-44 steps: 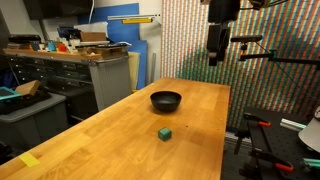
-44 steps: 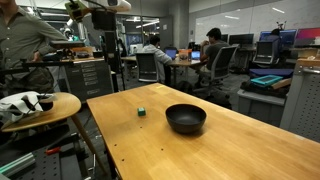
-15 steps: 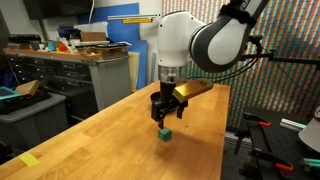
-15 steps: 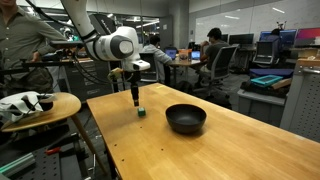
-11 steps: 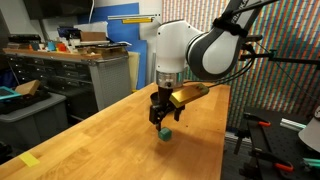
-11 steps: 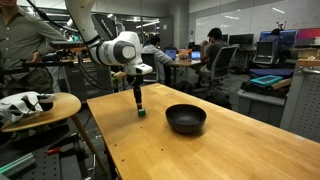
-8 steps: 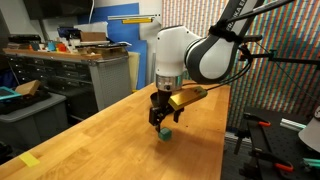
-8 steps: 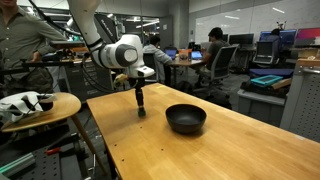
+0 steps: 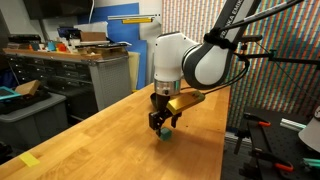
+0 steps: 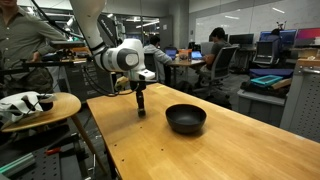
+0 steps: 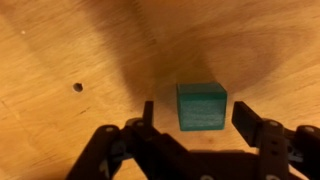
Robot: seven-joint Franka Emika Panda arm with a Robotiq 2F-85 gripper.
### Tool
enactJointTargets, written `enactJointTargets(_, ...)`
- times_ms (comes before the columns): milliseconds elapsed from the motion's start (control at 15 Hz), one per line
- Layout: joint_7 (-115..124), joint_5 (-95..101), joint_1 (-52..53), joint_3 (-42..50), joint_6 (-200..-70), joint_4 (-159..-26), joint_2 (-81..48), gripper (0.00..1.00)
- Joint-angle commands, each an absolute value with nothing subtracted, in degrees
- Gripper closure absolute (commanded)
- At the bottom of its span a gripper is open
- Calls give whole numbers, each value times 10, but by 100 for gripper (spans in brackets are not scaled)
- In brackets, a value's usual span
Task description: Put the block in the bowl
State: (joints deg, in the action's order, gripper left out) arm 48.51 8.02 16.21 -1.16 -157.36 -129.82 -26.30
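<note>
The small green block (image 11: 201,107) sits on the wooden table. In the wrist view it lies between my two open fingers, with gaps on both sides. My gripper (image 11: 197,122) is open and low over it. In an exterior view the gripper (image 9: 162,129) is down at the table with the block (image 9: 167,134) just showing at the fingertips. In an exterior view the gripper (image 10: 141,110) hides the block. The black bowl (image 10: 185,119) stands on the table to the side of the gripper; the arm hides it in the view from the table's end.
The wooden table (image 9: 110,140) has edges close on both sides (image 10: 110,140). A round side table (image 10: 40,108) with gloves stands next to it. Cabinets (image 9: 60,70) and a patterned wall (image 9: 270,90) flank the table. People sit at desks behind.
The arm came down from high above the table to the block. Over the last second the gripper sank lower around the block. Block and bowl have not moved.
</note>
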Motion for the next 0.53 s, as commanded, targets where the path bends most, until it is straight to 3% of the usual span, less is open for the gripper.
enactJointTargets(0,453,56,169,-14,-1582,-1287,-269,49)
enactJointTargets(267,434,53,172,-16,-1582,-1290,-271,79)
enactJointTargets(467,421,47,171,-19,-1582,-1295,-269,79)
